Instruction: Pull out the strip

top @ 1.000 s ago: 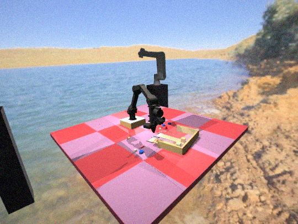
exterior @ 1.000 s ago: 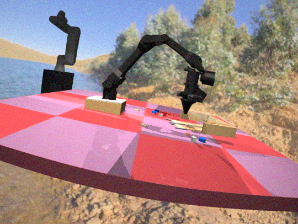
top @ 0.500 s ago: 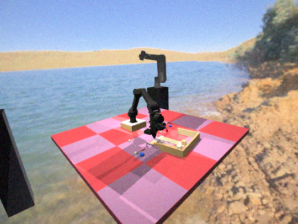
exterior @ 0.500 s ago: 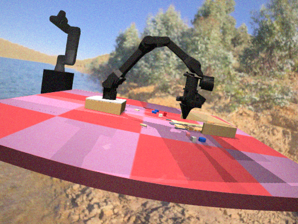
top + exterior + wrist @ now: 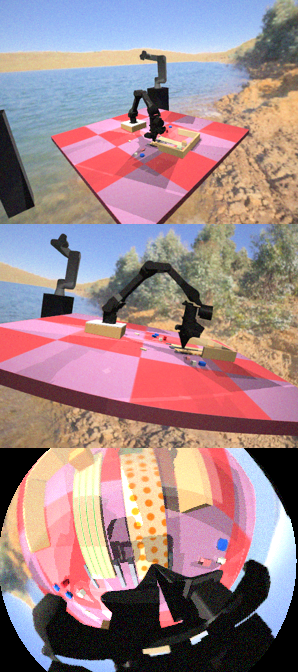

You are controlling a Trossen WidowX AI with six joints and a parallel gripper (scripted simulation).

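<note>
labelled cube [image 5: 184, 143] sits inside the wooden tray [image 5: 193, 142], on a dotted strip [image 5: 172, 141] near the tray's front wall. green-striped strip [image 5: 148, 511] lies beside it, reaching out through the tray's open end onto the checkered tabletop [image 5: 116, 165]. hand [image 5: 184, 345] points straight down at the outer end of the strips, just outside the tray's open end, fingers pressed together with nothing visibly between them. blue block [image 5: 202, 363] lies in front of the tray.
</note>
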